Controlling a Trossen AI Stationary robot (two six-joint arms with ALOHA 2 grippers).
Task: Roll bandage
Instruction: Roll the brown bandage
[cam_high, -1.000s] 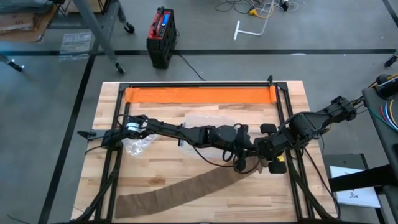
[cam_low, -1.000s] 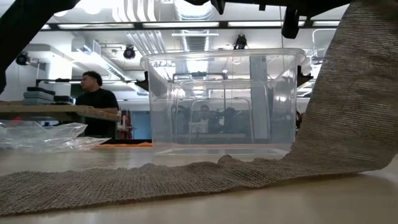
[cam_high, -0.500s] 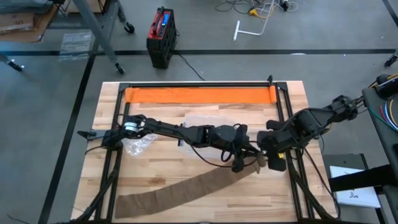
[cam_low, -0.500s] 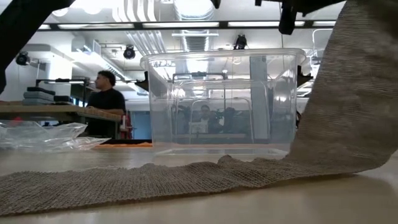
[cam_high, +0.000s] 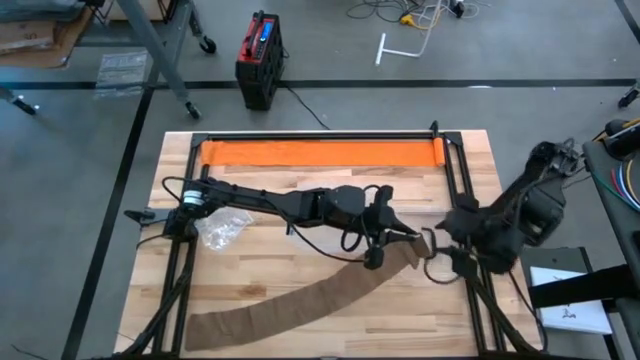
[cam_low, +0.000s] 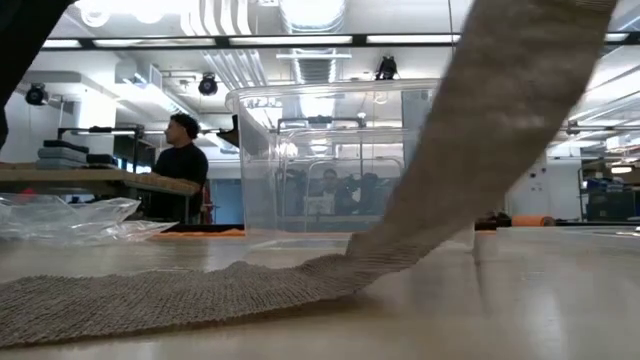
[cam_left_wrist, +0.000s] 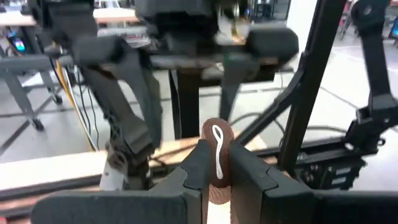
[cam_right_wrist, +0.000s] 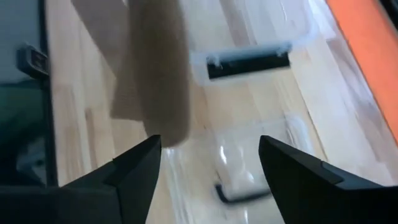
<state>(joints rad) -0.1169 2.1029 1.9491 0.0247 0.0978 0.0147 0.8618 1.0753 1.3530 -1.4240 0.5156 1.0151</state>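
Observation:
A long brown bandage (cam_high: 290, 300) lies flat on the wooden table from the near left corner. It rises at its right end to a small rolled end (cam_left_wrist: 217, 134) with a white clip. My left gripper (cam_high: 393, 243) reaches across the table's middle and is shut on that rolled end. In the low view the bandage (cam_low: 480, 120) climbs steeply from the table. My right gripper (cam_high: 437, 263) stands open at the right edge, apart from the bandage (cam_right_wrist: 155, 74), with nothing between its fingers. My left gripper pinches the bandage's rolled end (cam_left_wrist: 217, 177) between its two fingers (cam_left_wrist: 200, 163). The fingers lie about level and point toward the table's right edge. The roll is lifted clear, and the strip slants down from it to the table, where the rest lies flat.
A clear plastic box (cam_low: 350, 160) stands on the table's middle behind the bandage. A crumpled plastic bag (cam_high: 220, 232) lies at the left, and an orange strip (cam_high: 320, 152) runs along the far edge. Black frame rails (cam_high: 465, 200) run down both sides. A person (cam_low: 180, 165) stands in the room beyond.
My right gripper has opened, turned, and drawn back from the bandage's rolled end toward the table's right edge. My left gripper has risen with the rolled end, so the lifted part of the strip now climbs more steeply while the rest stays flat on the table.

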